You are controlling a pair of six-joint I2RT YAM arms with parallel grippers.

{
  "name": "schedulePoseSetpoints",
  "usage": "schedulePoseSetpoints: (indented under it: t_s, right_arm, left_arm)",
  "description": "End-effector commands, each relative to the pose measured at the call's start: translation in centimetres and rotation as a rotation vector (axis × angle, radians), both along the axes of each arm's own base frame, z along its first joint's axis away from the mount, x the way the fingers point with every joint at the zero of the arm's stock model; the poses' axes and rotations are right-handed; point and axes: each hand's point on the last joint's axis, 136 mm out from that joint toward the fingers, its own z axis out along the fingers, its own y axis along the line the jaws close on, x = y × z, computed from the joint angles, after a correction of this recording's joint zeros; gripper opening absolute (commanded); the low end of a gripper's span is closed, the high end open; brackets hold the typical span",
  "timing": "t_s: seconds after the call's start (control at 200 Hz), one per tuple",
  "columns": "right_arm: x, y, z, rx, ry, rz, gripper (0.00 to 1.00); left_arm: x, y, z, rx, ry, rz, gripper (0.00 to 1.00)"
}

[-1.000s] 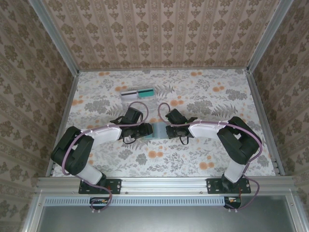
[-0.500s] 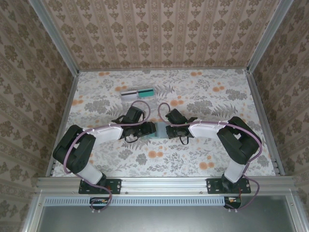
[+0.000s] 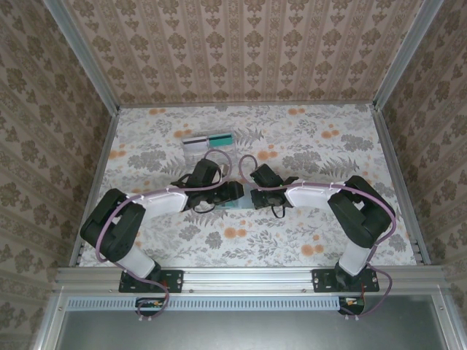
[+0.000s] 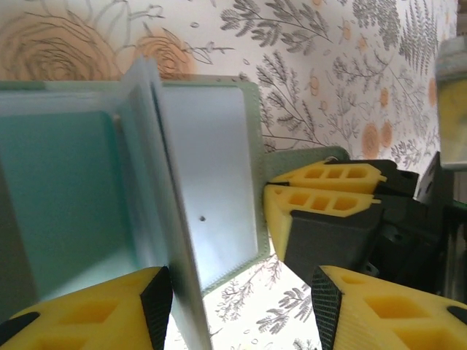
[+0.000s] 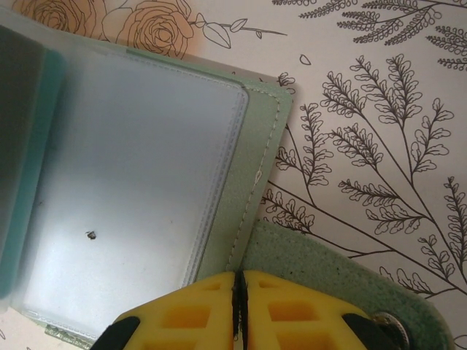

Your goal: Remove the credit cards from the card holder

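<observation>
We see the card holder [image 5: 131, 189] lying opened flat on the flowered table [image 3: 328, 146], about midway between the two arms and nearer their bases than the far wall. Its pale green cover faces down and its blue-grey inner pockets face up. The right hand [image 5: 238, 288] is clamped tight, its yellow fingers [image 5: 292, 313] pressed together on the green tab [image 5: 328, 270] that sticks out from the holder's edge and pinning it against the table. The left hand [image 4: 241, 299] has its fingers spread wide over the other half of the holder. One clear pocket leaf [image 4: 157, 182] stands up on edge between them, just beside the inner face of one finger [image 4: 95, 313]; we cannot tell whether it touches. Farther back on the table, well apart from the holder, two cards [image 3: 208, 141] lie side by side and touching, one grey-white and one teal.
</observation>
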Motion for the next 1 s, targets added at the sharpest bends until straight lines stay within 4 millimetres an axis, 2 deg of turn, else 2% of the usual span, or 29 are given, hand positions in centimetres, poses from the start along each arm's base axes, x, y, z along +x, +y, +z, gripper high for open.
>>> schedulePoseSetpoints:
  t_s: [0.0, 0.12, 0.26, 0.45, 0.62, 0.67, 0.81, 0.935, 0.995]
  right_arm:
    - [-0.4, -0.6, -1.0, 0.014, 0.029, -0.031, 0.14]
    - [0.0, -1.6, -0.3, 0.032, 0.008, -0.07, 0.15]
    - [0.1, -1.9, 0.6, 0.05, -0.011, -0.076, 0.18]
    - [0.2, -1.4, 1.3, 0.072, -0.01, -0.072, 0.23]
    - [0.5, -0.1, 2.9, 0.146, -0.012, -0.06, 0.28]
    - [0.7, 0.4, 3.4, 0.171, -0.014, -0.055, 0.27]
    - [1.1, 1.8, 3.3, 0.196, 0.006, -0.03, 0.14]
    - [1.5, 2.4, 2.6, 0.188, 0.025, -0.022, 0.12]
    - [1.5, 2.6, 2.1, 0.182, 0.032, -0.018, 0.11]
  left_arm:
    - [0.2, -2.2, 2.8, -0.065, -0.056, -0.058, 0.56]
    - [0.4, -1.9, 2.7, -0.033, -0.062, -0.049, 0.56]
    - [0.7, -0.6, 2.2, -0.002, -0.058, -0.025, 0.56]
    - [1.3, 3.1, 1.0, 0.069, -0.057, 0.035, 0.54]
    - [1.4, 6.0, 0.0, 0.097, -0.043, 0.084, 0.47]
    - [1.3, 6.0, 0.1, 0.081, -0.042, 0.083, 0.45]
    - [1.3, 4.8, 0.4, 0.028, -0.037, 0.079, 0.4]
    - [1.3, 3.2, 0.6, -0.006, -0.031, 0.069, 0.39]
    - [1.2, 2.5, 0.4, -0.007, -0.021, 0.064, 0.35]
